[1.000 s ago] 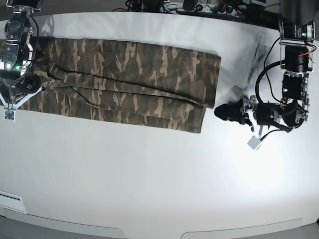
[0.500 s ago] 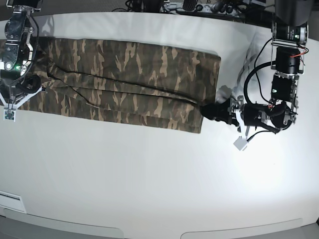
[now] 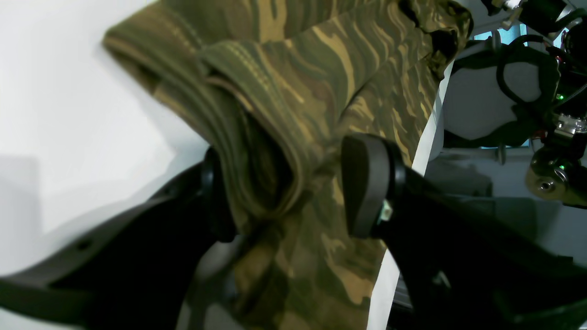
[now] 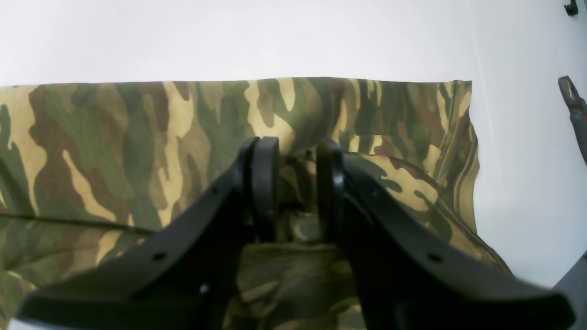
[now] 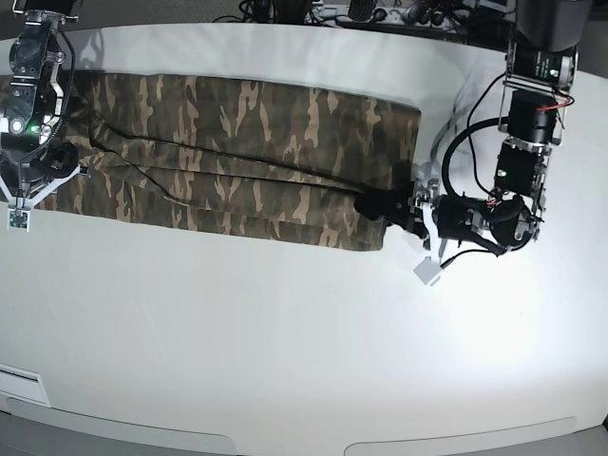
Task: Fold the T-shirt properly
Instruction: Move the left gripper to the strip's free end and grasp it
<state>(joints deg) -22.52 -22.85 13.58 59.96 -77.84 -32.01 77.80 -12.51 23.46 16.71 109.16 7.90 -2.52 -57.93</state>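
A broad white table (image 5: pixel 285 323) with a rounded front edge fills the base view, brightly lit, with a glare patch toward its right side. Along the far edge sits a dark strip of cables and equipment (image 5: pixel 380 11), too blurred to make out. The T-shirt (image 5: pixel 237 152) lies flat on the far half of the table, folded into a long camouflage band running from the left edge of the view almost to the right arm-side, layered edges showing along its near side.

The left gripper (image 3: pixel 293 192) sits at the band's right-hand corner, raised above the table. Its jaws stand wide apart, and a bunched fold of the T-shirt (image 3: pixel 284 114) lies between them; one finger (image 3: pixel 215 201) touches the cloth's thick hem, while the other pad (image 3: pixel 362 183) sits just beside the cloth, so the fabric is straddled, not pinched.

The right gripper (image 4: pixel 296 183) is at the opposite end of the band. Its jaws are partly closed, clamped on a raised pleat of the T-shirt (image 4: pixel 137 137), the cloth gathered up between the two pads
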